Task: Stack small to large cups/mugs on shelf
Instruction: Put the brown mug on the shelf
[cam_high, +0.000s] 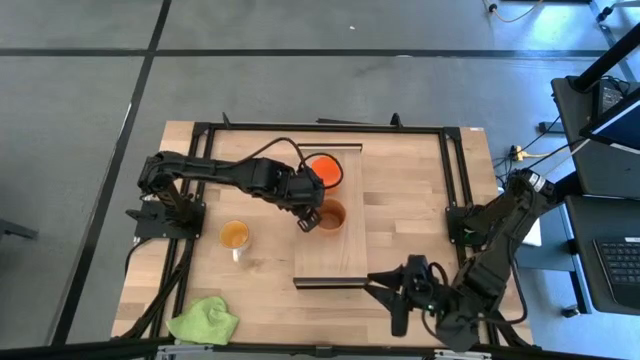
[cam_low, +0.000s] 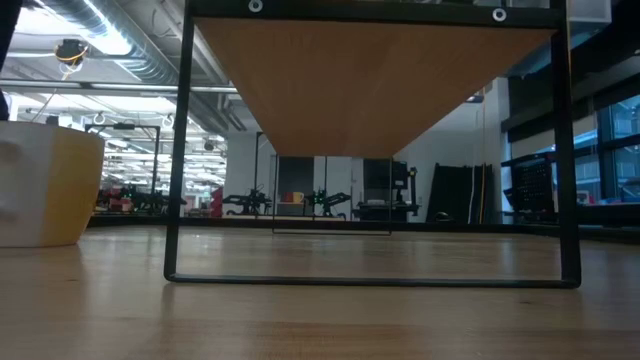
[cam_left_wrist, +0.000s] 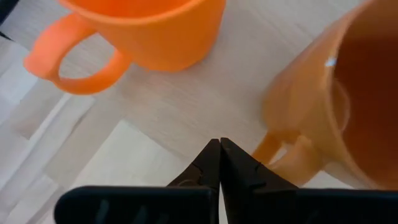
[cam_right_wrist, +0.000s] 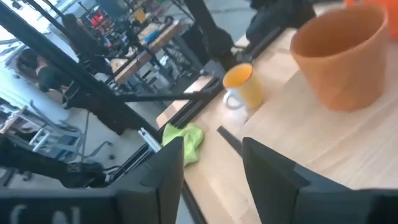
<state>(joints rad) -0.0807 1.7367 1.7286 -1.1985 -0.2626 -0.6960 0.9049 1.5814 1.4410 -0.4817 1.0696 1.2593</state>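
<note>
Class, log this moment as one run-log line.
left gripper: shut, empty, beside rust-brown mug | orange mug: on shelf | right gripper: open

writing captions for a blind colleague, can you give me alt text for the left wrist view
The left gripper, its fingers shut with nothing between them, hovers over the light wood shelf between two mugs. A bright orange mug with a loop handle stands ahead, and a rust-brown mug fills one side, its handle turned toward the fingers.

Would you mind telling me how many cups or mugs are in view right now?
3. The bright orange mug and the rust-brown mug stand on the shelf; the amber-yellow cup stands on the tabletop beside the shelf. None appears hidden.
</note>
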